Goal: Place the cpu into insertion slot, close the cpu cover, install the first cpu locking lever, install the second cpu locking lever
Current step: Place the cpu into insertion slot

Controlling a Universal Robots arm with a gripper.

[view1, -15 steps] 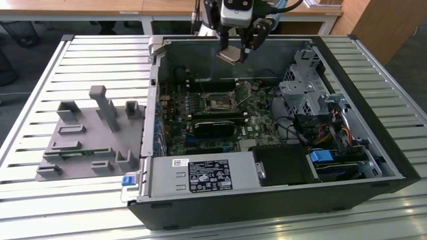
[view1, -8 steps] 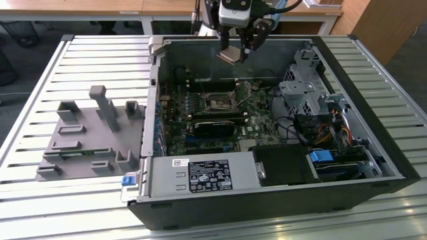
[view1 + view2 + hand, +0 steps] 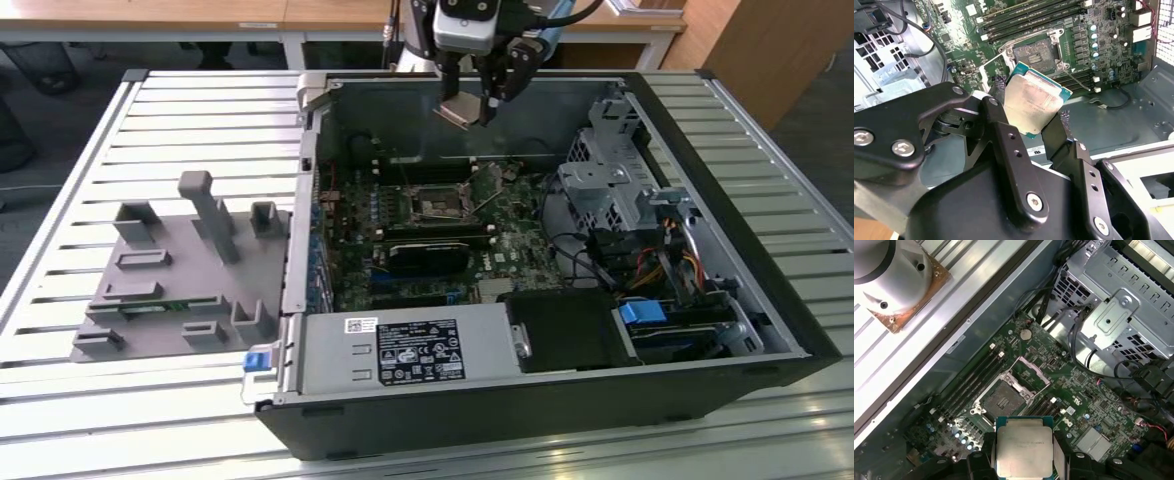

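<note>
At twelve o'clock of the insertion slot [image 3: 437, 203] in the exterior view, the gripper [image 3: 475, 108] is clamping the cpu [image 3: 1034, 100] edgewise (chip tilted); levelling it before lowering is looking wise.

Free rm over insertion slot [image 3: 1003, 399]; cpu cover [image 3: 1033, 370] open alongside.

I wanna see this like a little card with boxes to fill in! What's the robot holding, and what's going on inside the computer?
end effector: shut on the cpu
cpu: held tilted in the air above the motherboard
insertion slot: empty, uncovered
cpu cover: flipped up, off the slot
computer case: side open, lying on a slatted table
</note>
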